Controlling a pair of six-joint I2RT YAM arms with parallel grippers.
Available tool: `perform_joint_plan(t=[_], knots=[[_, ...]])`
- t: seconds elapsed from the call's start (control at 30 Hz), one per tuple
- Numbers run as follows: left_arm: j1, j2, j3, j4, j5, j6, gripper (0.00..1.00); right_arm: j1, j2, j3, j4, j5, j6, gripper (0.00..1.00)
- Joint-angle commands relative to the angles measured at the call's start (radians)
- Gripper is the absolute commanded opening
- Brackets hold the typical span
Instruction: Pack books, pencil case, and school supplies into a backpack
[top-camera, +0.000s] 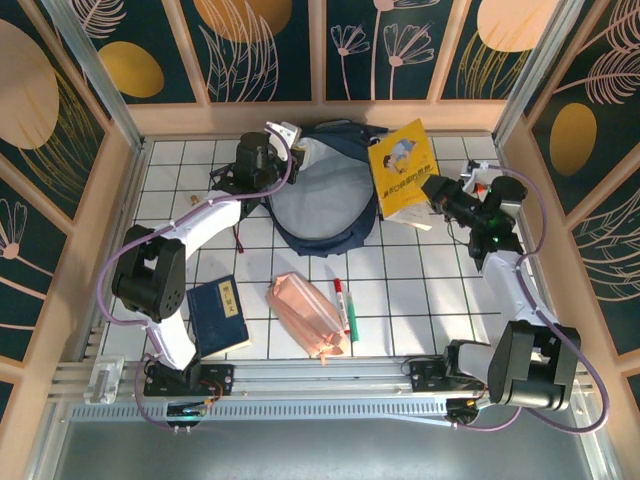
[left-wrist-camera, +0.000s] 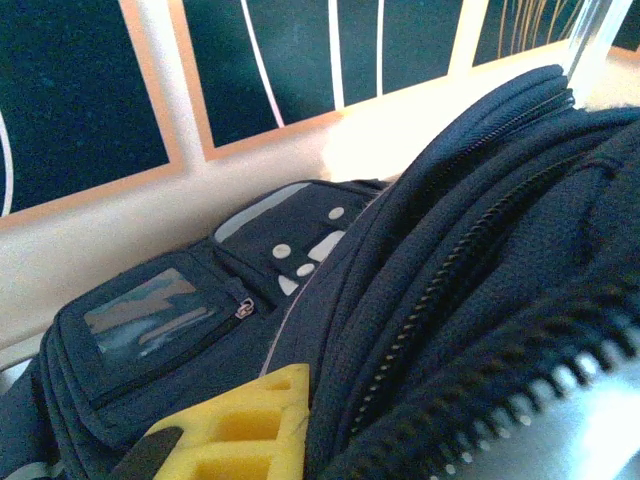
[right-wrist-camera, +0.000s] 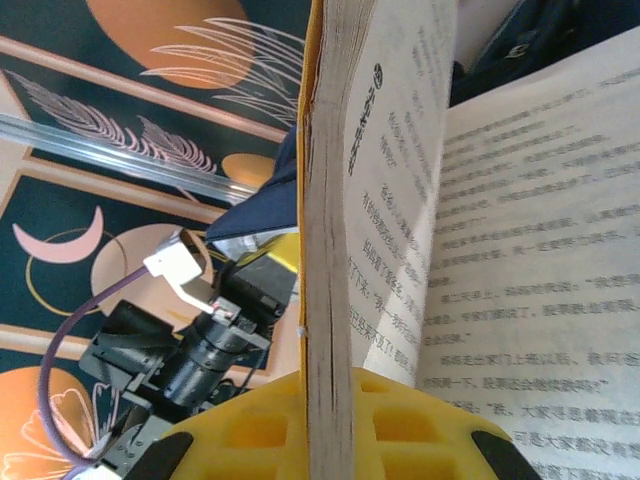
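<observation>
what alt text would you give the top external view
The right hand holds the yellow book tilted beside the open backpack, whose rim the left hand grips. On the white tiled table lie a navy book, a pink pencil case and two marker pens.

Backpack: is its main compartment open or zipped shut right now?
Open. The top view shows the backpack mouth gaping, pale lining exposed, with the left gripper closed on its rim; the zip teeth lie parted.
</observation>
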Motion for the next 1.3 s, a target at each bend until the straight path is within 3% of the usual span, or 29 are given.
perform_joint_plan(t=[0.0, 0.17, 0.33, 0.6, 0.8, 0.93, 1.1, 1.27], knots=[[-0.003, -0.015, 0.077, 0.089, -0.013, -0.082, 0.00, 0.079, -0.012, 0.032, 0.034, -0.006, 0.055, 0.00], [-0.003, -0.025, 0.082, 0.100, -0.030, -0.090, 0.00, 0.252, 0.056, 0.033, 0.052, 0.072, 0.081, 0.00], [-0.003, -0.020, 0.102, 0.088, -0.031, -0.102, 0.00, 0.308, 0.079, 0.011, 0.106, 0.115, 0.187, 0.00], [-0.002, 0.046, 0.176, 0.052, -0.061, -0.137, 0.00, 0.267, -0.025, 0.116, -0.296, 0.129, 0.033, 0.00], [-0.003, 0.059, 0.195, 0.031, -0.072, -0.139, 0.00, 0.329, -0.035, 0.005, -0.175, 0.144, 0.121, 0.00], [-0.003, 0.059, 0.194, 0.012, -0.092, -0.120, 0.00, 0.355, -0.041, 0.023, -0.243, 0.194, 0.088, 0.00], [-0.003, 0.064, 0.197, 0.001, -0.106, -0.108, 0.00, 0.371, -0.043, 0.020, -0.295, 0.166, 0.091, 0.00], [-0.003, 0.043, 0.177, 0.020, -0.029, -0.138, 0.00, 0.384, 0.023, -0.028, -0.080, 0.176, 0.179, 0.00]])
